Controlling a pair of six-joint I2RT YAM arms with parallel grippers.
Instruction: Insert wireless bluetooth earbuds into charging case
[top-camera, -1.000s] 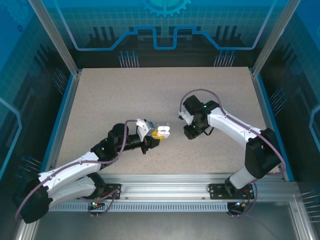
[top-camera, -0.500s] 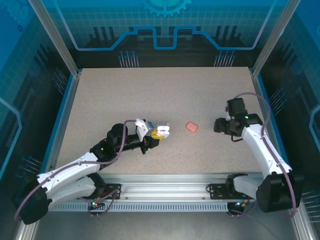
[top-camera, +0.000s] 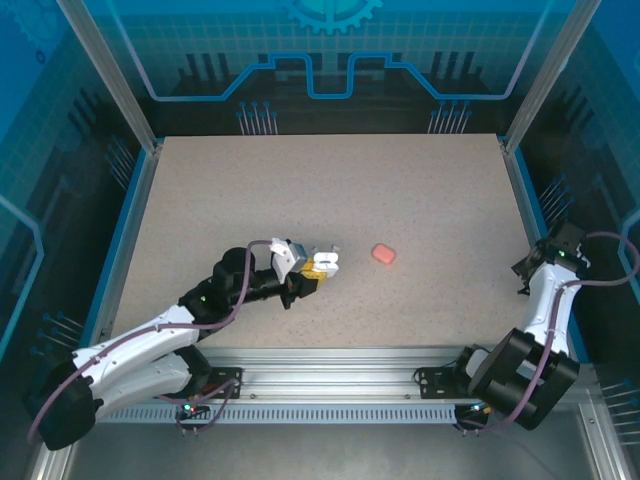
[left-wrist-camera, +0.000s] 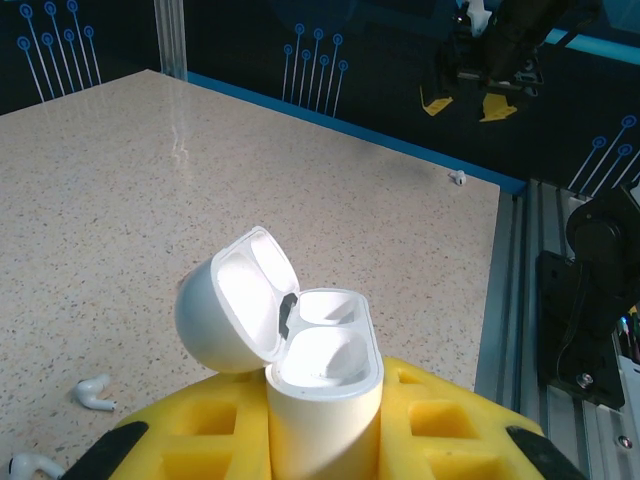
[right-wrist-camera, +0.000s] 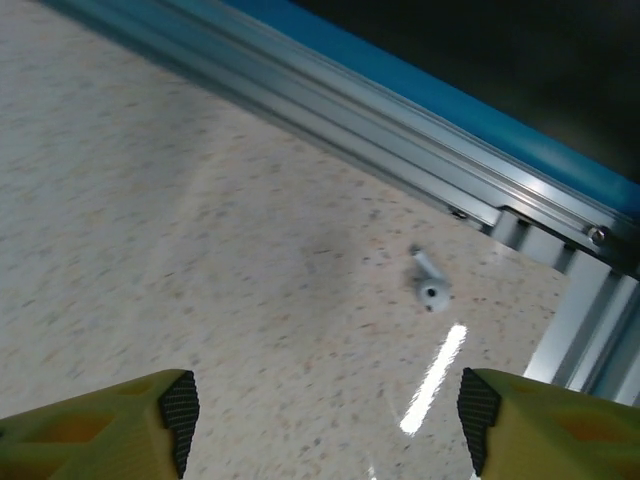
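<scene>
Left claw (left-wrist-camera: 325, 435) grips 1 white case (left-wrist-camera: 322, 352) | right claw (right-wrist-camera: 325, 420) spread | 3 earbuds (left-wrist-camera: 95, 393) | 1 pink case (top-camera: 383, 254)

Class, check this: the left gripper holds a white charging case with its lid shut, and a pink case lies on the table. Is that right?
Not quite. In the left wrist view the white charging case has its lid open, not shut. The left gripper does hold it, and the pink case lies on the table.
</scene>
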